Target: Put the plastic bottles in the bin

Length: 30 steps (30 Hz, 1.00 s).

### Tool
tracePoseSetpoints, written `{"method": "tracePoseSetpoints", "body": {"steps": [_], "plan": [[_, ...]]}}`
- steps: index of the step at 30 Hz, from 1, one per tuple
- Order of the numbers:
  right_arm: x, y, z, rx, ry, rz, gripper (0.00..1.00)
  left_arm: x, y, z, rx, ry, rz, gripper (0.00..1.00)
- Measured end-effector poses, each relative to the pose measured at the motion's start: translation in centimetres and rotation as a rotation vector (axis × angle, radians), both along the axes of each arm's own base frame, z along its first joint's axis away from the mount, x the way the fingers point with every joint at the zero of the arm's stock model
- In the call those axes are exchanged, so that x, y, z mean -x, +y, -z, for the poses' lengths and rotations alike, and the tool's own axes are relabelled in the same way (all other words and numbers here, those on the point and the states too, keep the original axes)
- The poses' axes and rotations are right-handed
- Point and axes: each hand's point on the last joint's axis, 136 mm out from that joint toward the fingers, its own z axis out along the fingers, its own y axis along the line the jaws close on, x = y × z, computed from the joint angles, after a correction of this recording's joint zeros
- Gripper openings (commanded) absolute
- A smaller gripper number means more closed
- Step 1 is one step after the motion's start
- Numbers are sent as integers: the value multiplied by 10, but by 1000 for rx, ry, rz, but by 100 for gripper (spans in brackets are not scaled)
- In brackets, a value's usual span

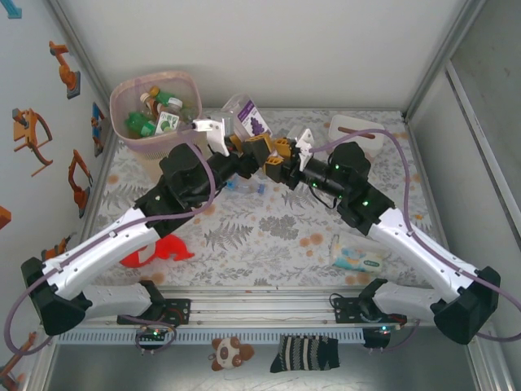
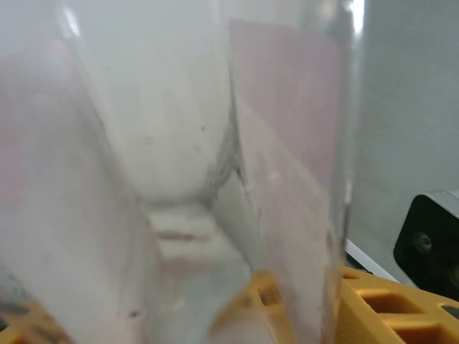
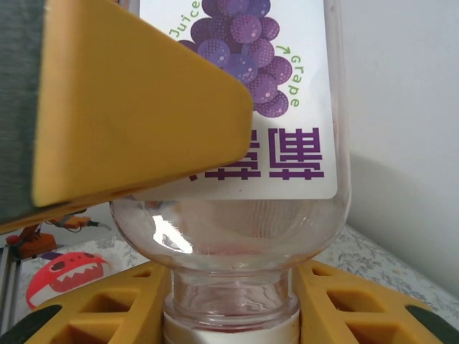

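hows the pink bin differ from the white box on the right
The bin is pink, rounded and open-topped, with bottles inside; the white box is squarer and smaller. The bin stands back left, the white box back right. Both sit at the table's far end.

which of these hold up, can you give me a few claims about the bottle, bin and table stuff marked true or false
1. The right gripper holds the grape juice bottle by its neck: true.
2. The bin is empty: false, several bottles lie in it.
3. The wipes pack lies in the bin: false, it lies on the table.
4. The red plush fish lies on the table: true.
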Motion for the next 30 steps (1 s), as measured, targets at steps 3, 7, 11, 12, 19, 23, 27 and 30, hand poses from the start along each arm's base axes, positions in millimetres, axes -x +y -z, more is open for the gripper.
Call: {"method": "tracePoseSetpoints", "body": {"steps": [3,7,11,12,19,23,27,30], "plan": [[0,-2,-1,-2,-4,10,25,0,-2,-2,4,-8,-6,45],[-2,-4,-1,-3,-5,24,25,1,-4,-2,6,-12,-15,39],[-2,-4,-1,-2,-4,27,26,0,-4,-2,5,-13,-23,35],[-2,-4,-1,-2,-4,27,28,0,-4,-2,5,-13,-23,34],[-1,-6,-2,-2,-4,31,47,1,-4,-4,-3,-22,-25,30],[4,-10,-6,-9,-3,30,61,0,-1,-6,-39,-44,-44,30],[11,-16,-10,-5,-6,31,65,-6,10,-10,-92,-68,-88,30],[14,-19,-9,1,-1,31,66,-11,24,-15,-133,-79,-124,30]]}}
